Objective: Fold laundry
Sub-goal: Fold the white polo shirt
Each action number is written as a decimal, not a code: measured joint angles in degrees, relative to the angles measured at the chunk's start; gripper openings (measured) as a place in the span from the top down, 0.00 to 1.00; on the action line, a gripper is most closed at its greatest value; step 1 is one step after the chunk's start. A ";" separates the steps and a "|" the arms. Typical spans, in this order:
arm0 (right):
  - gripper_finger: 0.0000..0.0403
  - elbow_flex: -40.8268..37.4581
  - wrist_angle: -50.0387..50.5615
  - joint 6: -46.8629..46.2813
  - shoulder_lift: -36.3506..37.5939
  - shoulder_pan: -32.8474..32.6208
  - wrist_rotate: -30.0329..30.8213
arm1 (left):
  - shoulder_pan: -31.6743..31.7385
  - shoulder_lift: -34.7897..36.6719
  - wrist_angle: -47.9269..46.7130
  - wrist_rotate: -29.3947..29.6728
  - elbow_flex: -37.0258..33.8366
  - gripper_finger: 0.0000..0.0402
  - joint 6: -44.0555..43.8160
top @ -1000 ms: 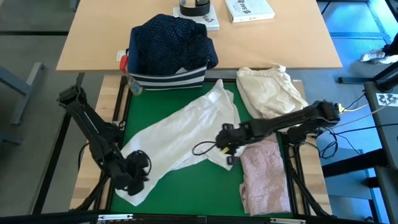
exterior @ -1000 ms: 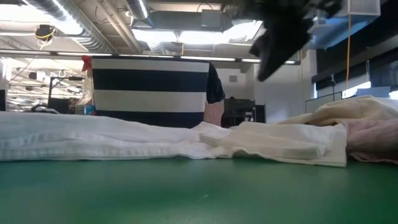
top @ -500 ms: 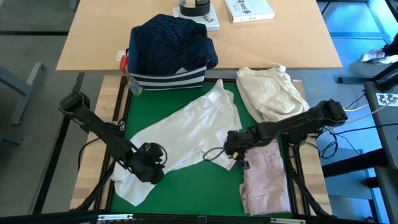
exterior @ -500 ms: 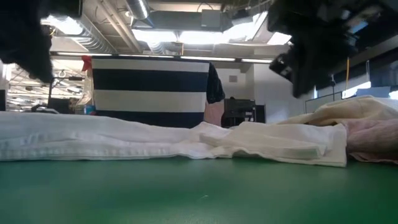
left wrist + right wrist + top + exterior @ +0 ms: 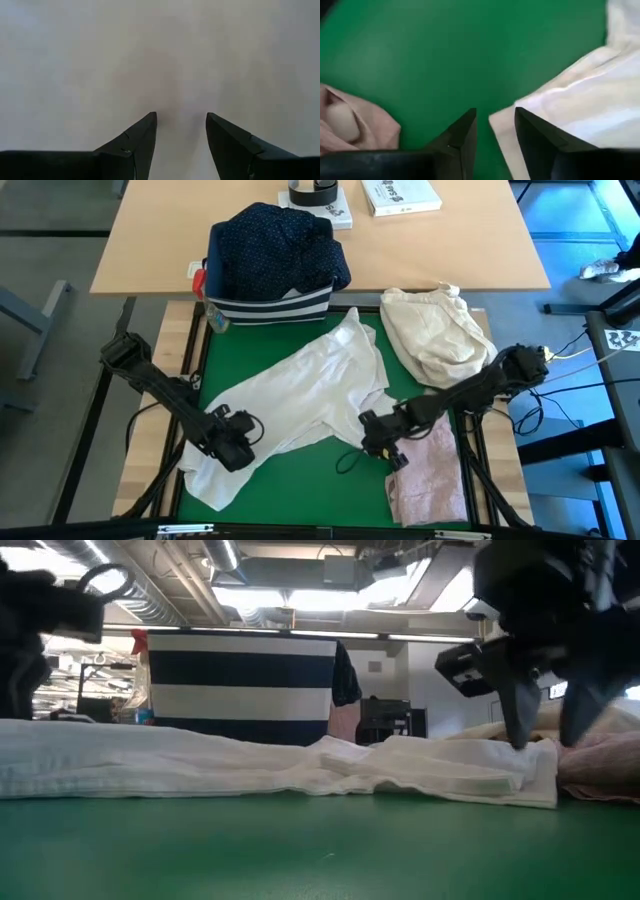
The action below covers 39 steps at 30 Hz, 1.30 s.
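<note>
Laundry lies spread across the green mat [image 5: 300, 480]. White shirt [image 5: 300, 395]: laid diagonally over the mat, from its near left corner up toward the striped navy bin [image 5: 270, 305] at the far edge; in the low view it forms a long, low, rumpled ridge [image 5: 250, 765]. Pale pink top [image 5: 428, 465]: folded into a flat rectangle at the mat's near right edge, just beside the shirt's lower right corner. Navy white-dotted shirt [image 5: 275, 250]: heaped on top of the bin. Cream-beige cloth bundle [image 5: 435, 330]: at the far right corner of the mat.

Left gripper [image 5: 232, 442]: low over the near left part of the white shirt, fingers apart; its wrist view shows only white fabric [image 5: 160, 60] between and beyond the two fingertips [image 5: 145, 130], with nothing clamped.

Right gripper [image 5: 380, 438]: between the white shirt's lower right corner and the pink top, fingers apart. Its wrist view shows the shirt's corner [image 5: 560, 110] directly ahead of the open fingertips [image 5: 467, 125], bare green mat around it and the pink top [image 5: 355, 122] to one side.
</note>
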State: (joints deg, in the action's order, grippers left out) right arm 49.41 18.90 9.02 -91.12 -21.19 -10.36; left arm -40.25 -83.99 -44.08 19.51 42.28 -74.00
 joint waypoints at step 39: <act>0.99 5.28 11.91 -2.74 0.31 -1.35 6.40 | -1.20 0.14 -1.30 0.31 -4.60 0.58 -3.80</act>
State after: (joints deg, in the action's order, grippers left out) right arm 54.69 30.81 6.27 -90.80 -22.55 -3.96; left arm -41.45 -83.84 -45.38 19.82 37.68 -77.80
